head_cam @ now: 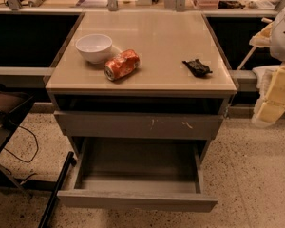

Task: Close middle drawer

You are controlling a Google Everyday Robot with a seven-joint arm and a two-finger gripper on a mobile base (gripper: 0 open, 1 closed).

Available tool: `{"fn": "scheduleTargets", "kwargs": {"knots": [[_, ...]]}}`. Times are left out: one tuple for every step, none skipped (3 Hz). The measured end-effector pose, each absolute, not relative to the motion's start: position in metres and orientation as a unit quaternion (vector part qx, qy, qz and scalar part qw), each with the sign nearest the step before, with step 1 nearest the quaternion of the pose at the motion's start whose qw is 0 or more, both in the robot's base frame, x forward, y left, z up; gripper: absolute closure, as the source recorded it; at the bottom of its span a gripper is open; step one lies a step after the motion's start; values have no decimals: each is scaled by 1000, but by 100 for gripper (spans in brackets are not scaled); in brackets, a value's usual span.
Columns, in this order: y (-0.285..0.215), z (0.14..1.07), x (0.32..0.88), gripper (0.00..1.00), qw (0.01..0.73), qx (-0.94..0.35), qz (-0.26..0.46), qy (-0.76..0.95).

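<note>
The middle drawer (137,201) stands pulled far out on the near side, below the scratched drawer (137,125), which juts out slightly. The tool (274,96) hangs at the right edge, well apart from both; it is open. The tabletop (156,37) carries a bowl (94,47), a can (122,64) and a black scrap (197,67).

The robot's white, rounded arm (284,30) stands at the right edge; below it hangs the pale, blocky gripper (274,99), partly cut off.
</note>
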State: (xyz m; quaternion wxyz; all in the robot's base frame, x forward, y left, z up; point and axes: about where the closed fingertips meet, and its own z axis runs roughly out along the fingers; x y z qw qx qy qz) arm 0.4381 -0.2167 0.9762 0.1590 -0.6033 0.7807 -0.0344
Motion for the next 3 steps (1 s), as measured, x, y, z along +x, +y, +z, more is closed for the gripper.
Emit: {"fn": "scheduleTargets", "kwargs": {"knots": [[-217, 976, 438, 0, 159, -603, -34, 781], [-216, 966, 431, 0, 164, -603, -31, 780], [-219, 931, 411, 0, 181, -584, -25, 791]]}}
